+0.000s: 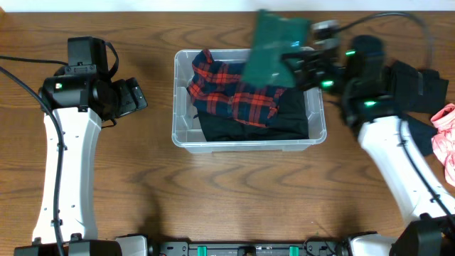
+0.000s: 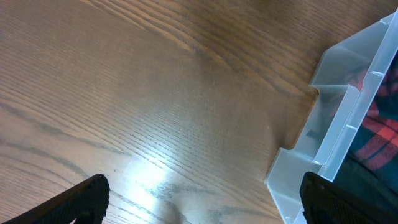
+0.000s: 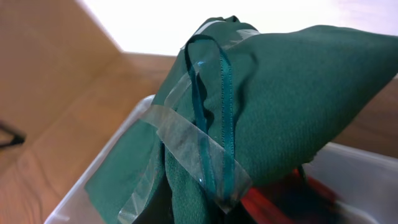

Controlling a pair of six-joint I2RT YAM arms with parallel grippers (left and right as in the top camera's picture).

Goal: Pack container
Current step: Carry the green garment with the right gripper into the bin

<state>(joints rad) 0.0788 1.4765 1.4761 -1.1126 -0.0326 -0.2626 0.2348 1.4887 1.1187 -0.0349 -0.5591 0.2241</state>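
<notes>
Setting: a brown wood-grain surface [image 1: 213,206] seen from above, with my two white arms reaching in from the lower left and lower right of the frame.
Container: the clear plastic container [image 1: 248,145] sat at the centre of the overhead view, resting on the surface.
Contents: a red and blue plaid garment [image 1: 227,89] lay across the upper part of the container, over a black garment [image 1: 259,124] that filled the lower part.
Right end effector: my right end effector [image 1: 293,62] gripped a dark green garment [image 1: 274,43] and held it above the container's upper right corner.
Green garment close up: in the right wrist view it filled most of the frame, with a strip of clear tape [image 3: 186,146] and a thin green ribbon loop [image 3: 214,106] across it.
Left end effector: my left end effector [image 1: 135,96] was spread wide and held nothing, just left of the container and apart from it.
Right edge: a pink cloth [image 1: 444,135] and a dark cloth [image 1: 419,85] lay there.
</notes>
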